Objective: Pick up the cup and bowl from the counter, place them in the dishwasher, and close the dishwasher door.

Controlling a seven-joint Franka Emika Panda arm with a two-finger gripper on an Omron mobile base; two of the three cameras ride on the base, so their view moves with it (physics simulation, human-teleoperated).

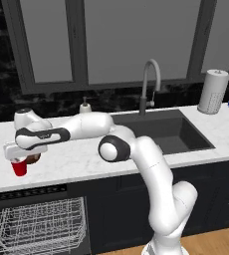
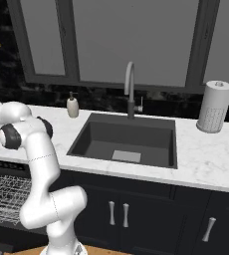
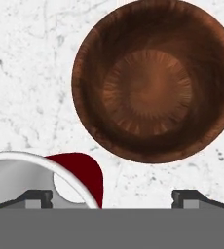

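The red cup (image 1: 19, 168) stands on the white counter (image 1: 76, 162) at the left, with the brown bowl (image 1: 33, 159) right beside it. My gripper (image 1: 18, 158) hangs straight over the cup, pointing down, open. In the hand view the cup (image 3: 82, 176) sits low at the left, and its white rim arcs around my left fingertip (image 3: 36, 197). The cup's wall lies between the two tips of the gripper (image 3: 114, 198). The bowl (image 3: 155, 80) is empty. The dishwasher (image 1: 27, 191) below stands open, its wire rack (image 1: 37, 224) drawn out. The dishwasher door is hidden.
A beige soap bottle (image 1: 85, 106) stands behind my arm near the wall. The dark sink (image 1: 161, 130) with its tall faucet (image 1: 150, 84) lies to the right, and a paper towel roll (image 1: 213, 91) stands at the far right. Dark cabinet doors (image 2: 119, 214) run under the sink.
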